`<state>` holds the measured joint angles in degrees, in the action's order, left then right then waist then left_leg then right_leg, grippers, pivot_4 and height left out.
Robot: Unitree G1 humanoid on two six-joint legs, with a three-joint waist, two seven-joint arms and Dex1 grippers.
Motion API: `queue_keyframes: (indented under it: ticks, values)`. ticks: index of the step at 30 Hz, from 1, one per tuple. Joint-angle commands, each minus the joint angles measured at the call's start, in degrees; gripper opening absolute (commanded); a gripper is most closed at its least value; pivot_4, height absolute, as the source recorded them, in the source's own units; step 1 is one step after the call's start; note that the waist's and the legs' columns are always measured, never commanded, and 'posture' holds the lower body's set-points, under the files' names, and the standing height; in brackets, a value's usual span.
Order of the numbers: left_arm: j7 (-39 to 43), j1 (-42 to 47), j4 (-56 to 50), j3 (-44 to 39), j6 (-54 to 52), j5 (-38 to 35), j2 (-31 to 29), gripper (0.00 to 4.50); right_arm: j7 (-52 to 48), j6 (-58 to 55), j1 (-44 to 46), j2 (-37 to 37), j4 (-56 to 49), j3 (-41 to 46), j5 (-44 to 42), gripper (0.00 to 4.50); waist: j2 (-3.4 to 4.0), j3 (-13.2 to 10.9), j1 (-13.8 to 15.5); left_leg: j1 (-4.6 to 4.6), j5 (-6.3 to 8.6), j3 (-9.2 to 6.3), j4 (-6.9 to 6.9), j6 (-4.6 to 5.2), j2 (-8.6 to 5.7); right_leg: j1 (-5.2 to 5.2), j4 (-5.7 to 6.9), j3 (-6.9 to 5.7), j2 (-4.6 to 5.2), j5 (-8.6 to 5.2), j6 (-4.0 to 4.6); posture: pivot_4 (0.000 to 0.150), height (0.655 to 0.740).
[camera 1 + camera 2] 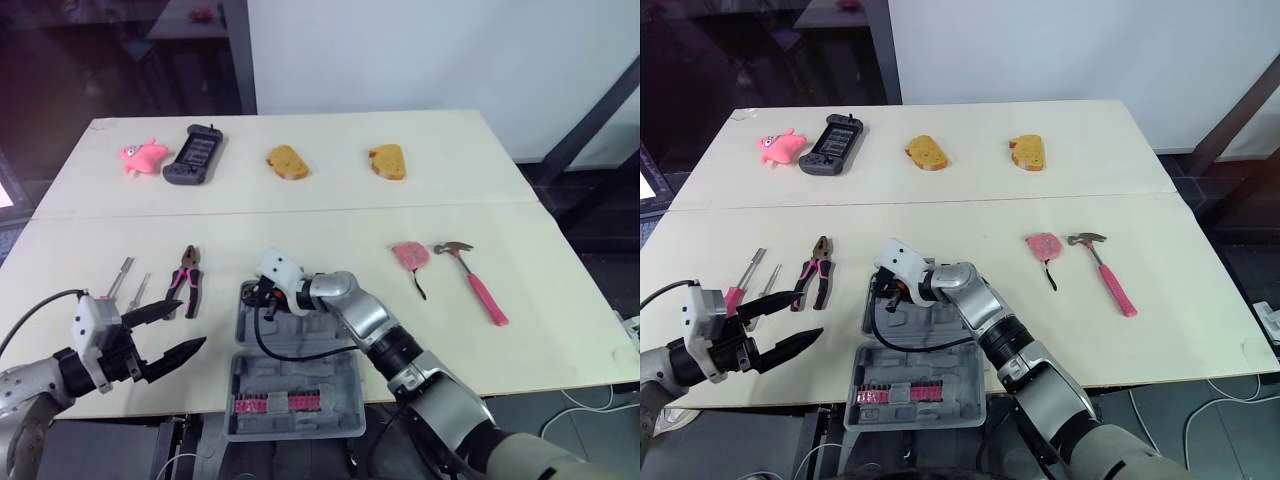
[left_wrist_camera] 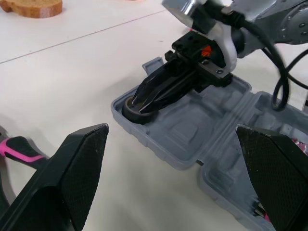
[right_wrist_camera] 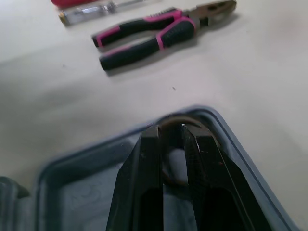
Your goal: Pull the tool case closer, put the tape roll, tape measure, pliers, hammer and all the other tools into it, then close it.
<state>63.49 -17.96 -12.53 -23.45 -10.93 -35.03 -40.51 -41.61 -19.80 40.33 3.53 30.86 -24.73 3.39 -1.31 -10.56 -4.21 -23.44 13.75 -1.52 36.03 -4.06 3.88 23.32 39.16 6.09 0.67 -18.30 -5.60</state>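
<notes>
The grey tool case (image 1: 300, 375) lies open at the lower centre of the head view, near the table's (image 1: 330, 215) front edge. Its two halves lie flat. The half nearer the bottom of the frame holds one row of pink-collared bits (image 1: 275, 402). In the upper left corner of the other half sits the tape roll (image 2: 129, 109), a dark ring. The right gripper (image 3: 168, 130) reaches into that corner with its jaws clamped on the roll's rim.

At lower left the left gripper (image 1: 192, 323) hovers over the table beside the case with its jaws wide apart and nothing between them.

Left of the case lie one pair of pink-and-black pliers (image 1: 184, 278) and two screwdrivers (image 1: 120, 277). At centre right are one pink tape measure (image 1: 408, 256) and one pink-handled hammer (image 1: 478, 285), just beside each other.

Along the upper part of the frame are a pink toy (image 1: 142, 156), a dark handheld device (image 1: 194, 154) and two bread slices (image 1: 287, 162).
</notes>
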Motion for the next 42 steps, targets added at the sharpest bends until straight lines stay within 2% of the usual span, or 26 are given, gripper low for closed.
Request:
queue_keyframes:
  ticks: [1,8,19,26,31,33,36,39,42]
  values:
    - [0.24,-0.34,-0.72,-1.63,0.71,-0.26,-0.37,4.5,1.25,-0.36,1.69,1.02,1.59,-0.4,1.28,0.76,0.0,0.0,0.0,0.0,0.0,0.0,0.0,0.0,0.0,0.0,0.0,0.0,0.0,0.0,0.0,0.15,0.74]
    - [0.19,0.0,-0.41,-1.42,0.77,-0.14,-0.39,4.5,1.5,-1.74,2.13,0.87,3.37,-0.83,2.35,0.76,0.0,0.0,0.0,0.01,0.0,0.0,0.0,0.0,0.0,-0.01,0.0,0.0,0.0,0.0,0.0,0.15,0.74]
    - [0.65,0.44,0.6,-1.47,1.13,0.02,-0.61,4.5,0.4,-0.9,1.61,1.67,-0.29,0.86,0.11,0.76,0.0,0.0,0.0,0.01,0.0,0.0,0.0,0.0,0.0,-0.01,0.0,0.01,0.0,0.0,0.0,0.15,0.74]
    - [0.88,0.54,1.19,-2.04,1.11,-0.02,-0.99,4.5,-3.79,-3.51,0.59,0.12,-15.24,5.21,-6.89,0.76,0.01,-0.01,0.05,-0.01,0.0,0.0,-0.01,0.0,0.0,0.01,0.0,0.0,0.0,0.0,0.0,0.15,0.74]
    - [1.56,0.17,1.77,-3.46,0.53,-0.53,-1.97,4.5,-5.33,-12.22,-0.17,-4.01,-29.89,9.9,-13.53,0.76,0.0,-0.01,0.18,-0.02,0.0,0.0,-0.01,0.0,0.0,0.0,-0.01,0.0,0.01,0.0,0.0,0.15,0.74]
    - [2.05,-0.73,2.36,-4.7,0.47,-0.57,-2.7,4.5,-5.82,-15.97,-1.77,-7.99,-36.23,13.09,-16.48,0.76,-0.01,0.0,0.17,-0.02,0.0,0.0,0.0,0.0,0.0,-0.01,-0.02,0.0,0.02,0.0,0.0,0.15,0.74]
    - [2.78,-2.51,6.24,-9.48,0.97,0.17,-4.82,4.5,-8.83,-18.95,-10.47,-22.02,-46.79,22.44,-19.27,0.76,-0.08,0.01,0.82,-0.07,0.0,-0.01,-0.01,0.0,-0.01,-0.03,-0.15,-0.05,0.07,-0.05,0.05,0.15,0.74]
    - [3.4,-3.42,11.58,-13.11,2.66,1.36,-6.38,4.5,-11.03,-19.49,-19.69,-32.7,-51.27,30.41,-22.01,1.59,-0.05,-0.04,1.49,-0.11,0.01,0.09,-0.12,0.0,-0.06,-0.13,-0.6,-0.03,0.16,-0.14,0.19,0.15,0.74]
    - [4.08,-3.44,20.24,-16.68,5.3,3.23,-8.66,4.5,-14.75,-16.64,-31.91,-41.61,-51.67,40.4,-23.47,3.12,-0.05,-0.05,1.45,-0.09,0.04,0.16,-0.25,0.05,-0.03,-0.09,-0.75,0.03,0.11,-0.13,0.18,0.15,0.74]
